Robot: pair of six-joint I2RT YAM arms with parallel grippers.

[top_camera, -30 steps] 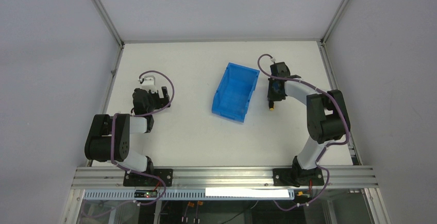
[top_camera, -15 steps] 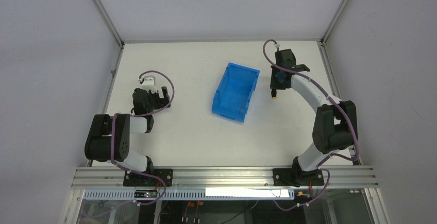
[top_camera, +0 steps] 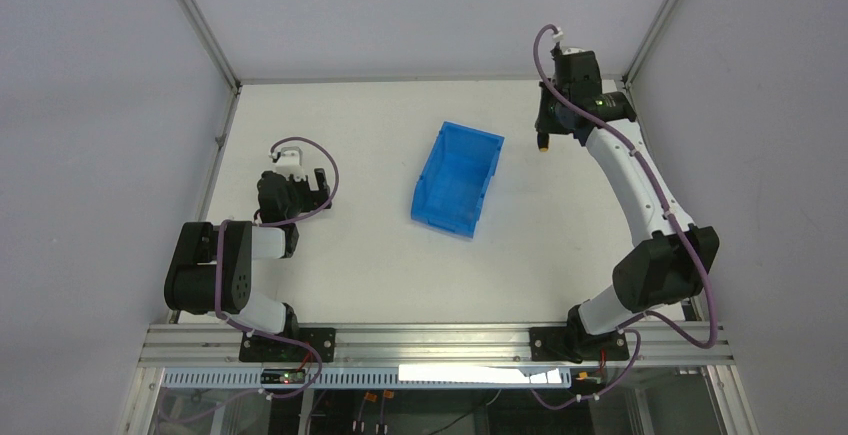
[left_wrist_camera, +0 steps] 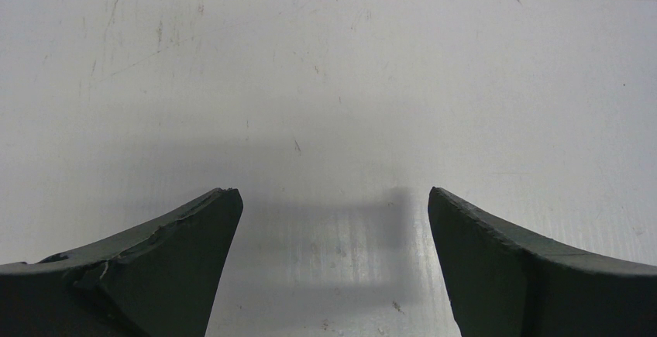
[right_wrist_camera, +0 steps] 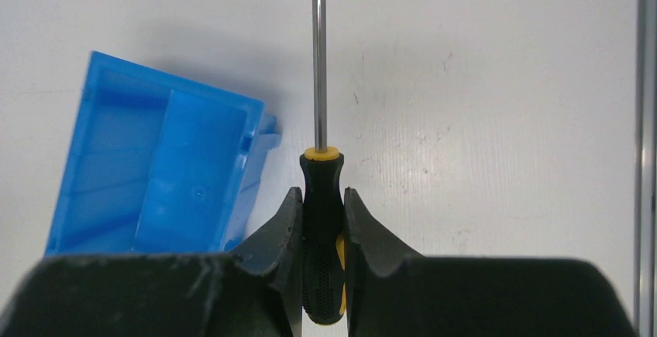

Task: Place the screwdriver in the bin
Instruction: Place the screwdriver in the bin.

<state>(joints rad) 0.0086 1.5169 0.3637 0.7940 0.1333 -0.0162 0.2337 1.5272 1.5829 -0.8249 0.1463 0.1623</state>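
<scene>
My right gripper is shut on the screwdriver, clamping its black and yellow handle while the thin metal shaft points away from the wrist. From above, the right gripper hangs high over the table's far right, with the yellow end of the screwdriver showing below it. The blue bin sits open-topped at the table's centre, to the left of that gripper; in the right wrist view the bin lies left of the handle. My left gripper is open over bare table, far left of the bin.
Grey walls with metal corner posts close in the white table. The right edge rail runs close by the right arm. An aluminium rail carries both arm bases at the near edge.
</scene>
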